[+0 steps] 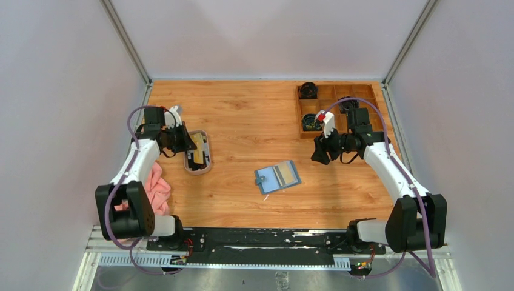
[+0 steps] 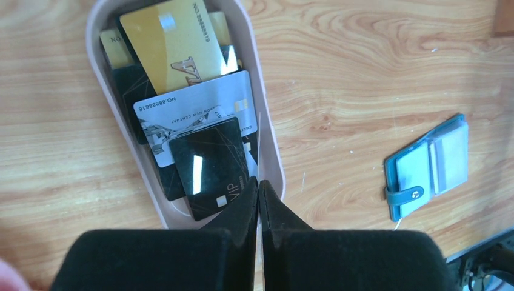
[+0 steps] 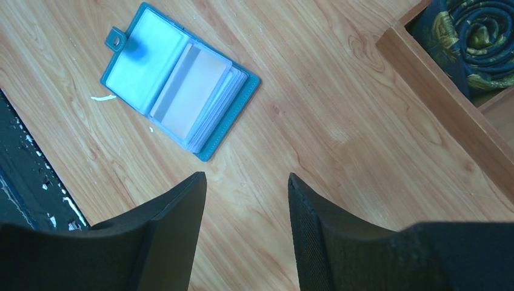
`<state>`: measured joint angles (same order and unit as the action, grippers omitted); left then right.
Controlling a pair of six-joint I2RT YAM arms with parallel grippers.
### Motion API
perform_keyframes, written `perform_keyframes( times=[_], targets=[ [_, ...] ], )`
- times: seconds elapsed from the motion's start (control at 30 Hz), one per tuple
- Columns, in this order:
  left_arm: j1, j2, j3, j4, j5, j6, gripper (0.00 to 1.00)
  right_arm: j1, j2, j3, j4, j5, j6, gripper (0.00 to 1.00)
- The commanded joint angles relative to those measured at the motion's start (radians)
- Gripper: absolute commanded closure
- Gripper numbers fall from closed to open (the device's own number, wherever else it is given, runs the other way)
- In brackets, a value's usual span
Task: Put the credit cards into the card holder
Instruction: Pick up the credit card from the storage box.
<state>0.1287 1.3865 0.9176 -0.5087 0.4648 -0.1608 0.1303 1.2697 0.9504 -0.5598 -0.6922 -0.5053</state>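
Several credit cards lie stacked in a small oval dish (image 2: pixel 271 142) at the table's left: a gold card (image 2: pixel 173 45), a silver one (image 2: pixel 194 112) and a black VIP card (image 2: pixel 209 167) on top. My left gripper (image 2: pixel 259 183) is shut, its tips pressed together over the dish's right rim at the black card's corner; I see a thin card edge-on between them. From above, my left gripper (image 1: pixel 183 142) sits over the dish (image 1: pixel 206 140). The teal card holder (image 1: pixel 277 176) lies open on the wood, clear pockets up (image 3: pixel 179 79). My right gripper (image 3: pixel 245 177) hovers open and empty, to the holder's right.
A brown wooden compartment tray (image 1: pixel 300 112) with rolled dark items stands at the back right; its corner (image 3: pixel 436 91) is near my right gripper. A pink cloth (image 1: pixel 159 185) lies by the left arm. The card holder (image 2: pixel 427 167) lies right of the dish.
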Motion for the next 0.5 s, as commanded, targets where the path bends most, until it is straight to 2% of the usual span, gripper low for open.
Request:
perform_keyframes(
  times=[0.0,0.27,0.47],
  targets=[
    [0.002,-0.107,-0.016,-0.007,-0.007,0.014,1.00,0.015,-0.020,0.005,-0.014,-0.043,0.002,0.44],
    [0.001,-0.308,-0.082,0.071,0.149,-0.053,1.00,0.015,-0.054,-0.006,-0.017,-0.116,-0.018,0.44],
    [-0.007,-0.475,-0.198,0.263,0.314,-0.234,1.00,0.015,-0.079,-0.015,-0.019,-0.201,-0.027,0.44]
  ],
)
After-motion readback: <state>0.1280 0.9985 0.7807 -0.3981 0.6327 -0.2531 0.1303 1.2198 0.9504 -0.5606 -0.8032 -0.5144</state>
